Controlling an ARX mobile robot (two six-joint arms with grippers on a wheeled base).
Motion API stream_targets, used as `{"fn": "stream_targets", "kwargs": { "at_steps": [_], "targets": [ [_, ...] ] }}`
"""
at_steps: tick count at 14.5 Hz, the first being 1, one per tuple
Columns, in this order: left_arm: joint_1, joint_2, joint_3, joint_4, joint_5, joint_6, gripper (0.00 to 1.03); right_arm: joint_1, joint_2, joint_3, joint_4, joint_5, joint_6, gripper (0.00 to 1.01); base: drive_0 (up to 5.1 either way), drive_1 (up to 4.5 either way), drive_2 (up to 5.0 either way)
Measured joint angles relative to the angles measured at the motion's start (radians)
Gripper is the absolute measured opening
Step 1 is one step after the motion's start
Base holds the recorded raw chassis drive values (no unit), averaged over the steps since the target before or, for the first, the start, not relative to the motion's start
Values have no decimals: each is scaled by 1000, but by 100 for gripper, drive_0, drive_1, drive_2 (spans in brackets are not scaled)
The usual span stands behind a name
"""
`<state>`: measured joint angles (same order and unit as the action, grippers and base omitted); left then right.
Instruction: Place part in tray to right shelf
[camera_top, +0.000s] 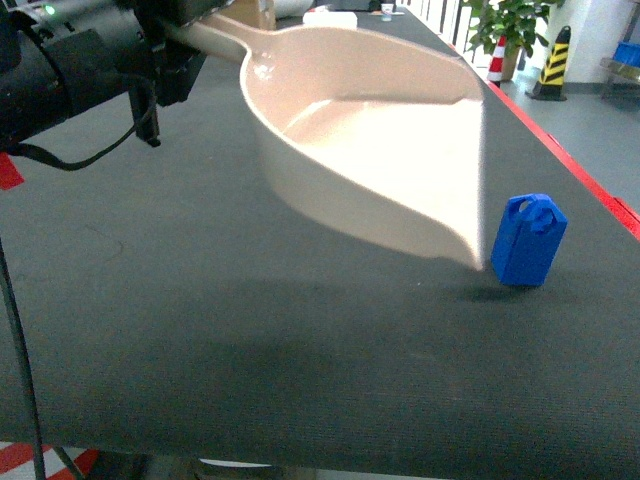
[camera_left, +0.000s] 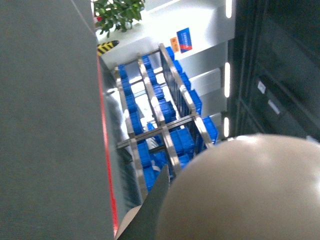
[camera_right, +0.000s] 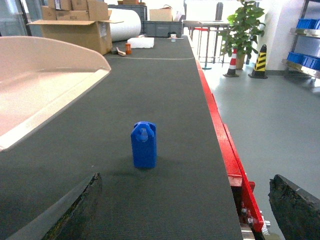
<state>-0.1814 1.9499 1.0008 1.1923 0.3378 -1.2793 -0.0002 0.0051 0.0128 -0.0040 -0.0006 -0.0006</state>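
Observation:
The blue part (camera_top: 528, 240) stands upright on the dark table top, just off the right corner of the tray's lip. The beige tray (camera_top: 370, 140) hangs tilted above the table. My left gripper (camera_top: 178, 52) is shut on its handle at the top left. In the left wrist view the tray's underside (camera_left: 250, 190) hides the fingers. My right gripper (camera_right: 185, 210) is open and low over the table, with the part (camera_right: 144, 145) standing ahead of it, apart from both fingers (camera_right: 75, 210). I cannot tell whether the steel rack (camera_left: 160, 115) is the right shelf.
The table's red edge (camera_right: 225, 145) runs along the right, with grey floor beyond it. Cardboard boxes (camera_right: 75, 25), a white roll and small items sit at the table's far end. A plant (camera_right: 245, 25) and cones stand on the floor. The steel rack holds blue crates.

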Motion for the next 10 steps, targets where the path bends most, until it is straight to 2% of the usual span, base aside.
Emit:
{"fn": "stream_targets", "kwargs": {
  "at_steps": [2, 4, 5, 10],
  "targets": [
    [-74, -27, -39, 66, -24, -53, 13, 0, 0, 0, -1, 0, 0, 98, 0, 0, 0],
    [-136, -16, -52, 90, -21, -71, 13, 0, 0, 0, 0, 0, 0, 98, 0, 0, 0],
    [-140, 11, -46, 93, -5, -82, 13, 0, 0, 0, 0, 0, 0, 98, 0, 0, 0],
    [-52, 147, -34, 85, -11, -80, 13, 0, 0, 0, 0, 0, 0, 98, 0, 0, 0]
  ]
}}
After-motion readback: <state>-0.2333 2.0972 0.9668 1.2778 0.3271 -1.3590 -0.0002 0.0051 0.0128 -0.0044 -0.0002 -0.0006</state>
